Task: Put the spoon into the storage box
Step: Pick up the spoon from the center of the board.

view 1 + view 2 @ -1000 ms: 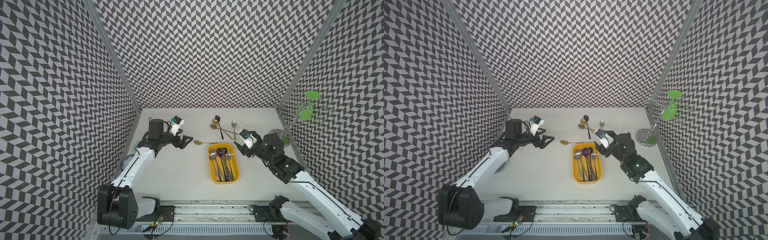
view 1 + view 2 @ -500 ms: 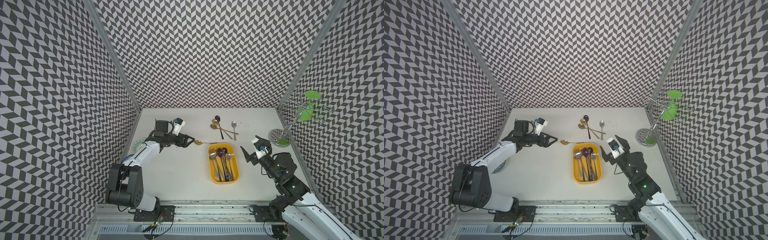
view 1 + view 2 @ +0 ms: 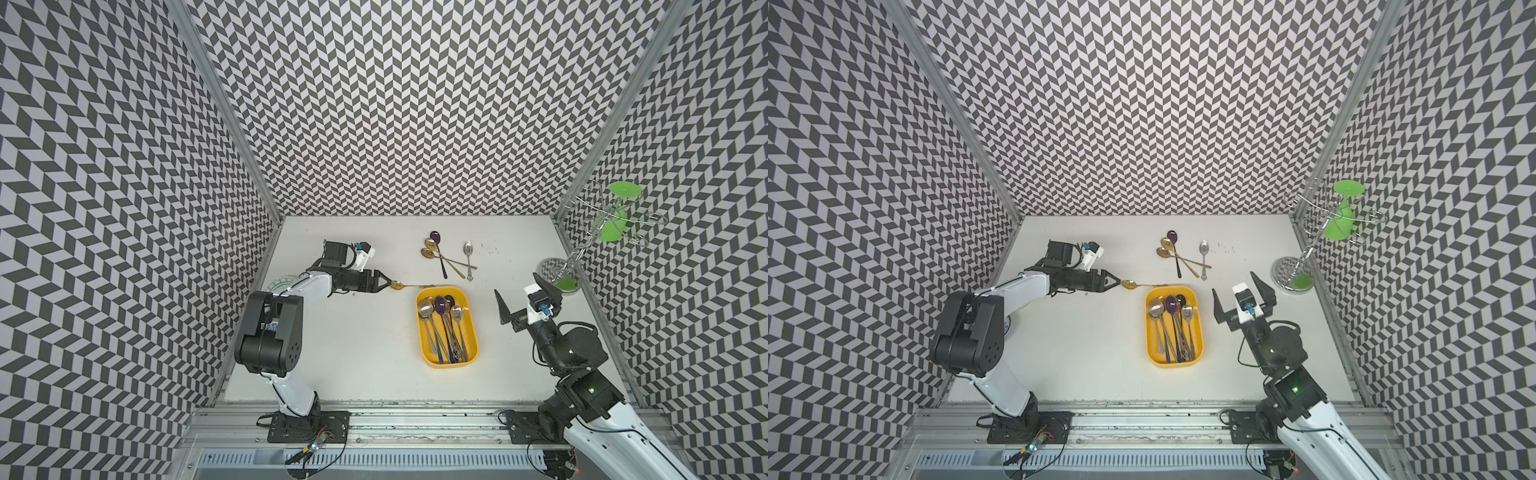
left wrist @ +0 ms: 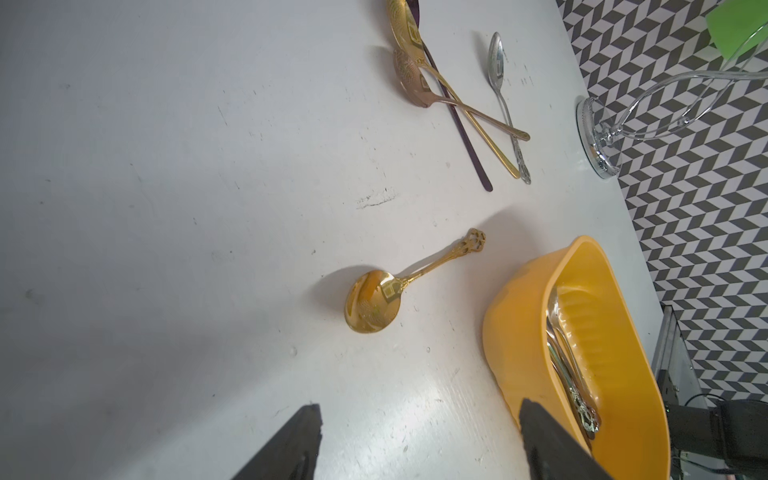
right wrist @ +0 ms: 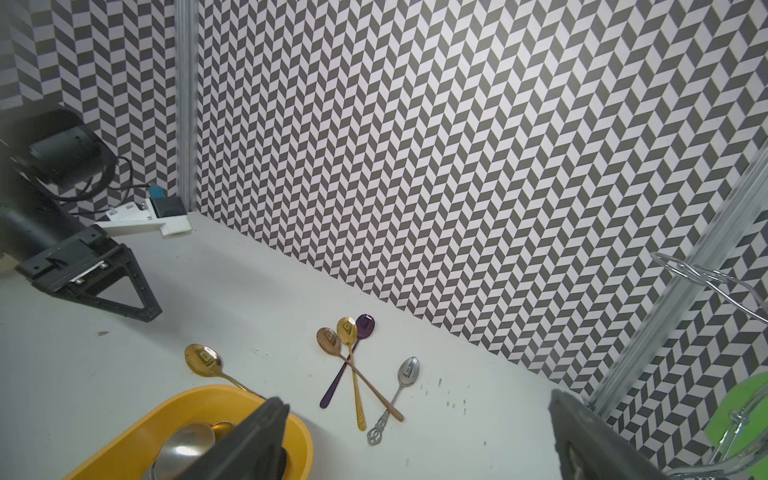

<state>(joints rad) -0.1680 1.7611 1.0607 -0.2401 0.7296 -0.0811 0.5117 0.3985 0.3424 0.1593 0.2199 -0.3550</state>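
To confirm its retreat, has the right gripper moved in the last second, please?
Yes. The right gripper has pulled away from the storage box, rightward toward the wire rack.

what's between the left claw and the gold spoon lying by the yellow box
Nothing. In the left wrist view only bare white table lies between the left claw and the gold spoon; the storage box sits off to one side.

Bare white surface (image 3: 353, 340) lies open left of the yellow plastic storage box (image 3: 420, 328); crossed metal spoons (image 5: 351, 363) lie beyond it, a chrome wire rack (image 3: 553, 269) to its right.
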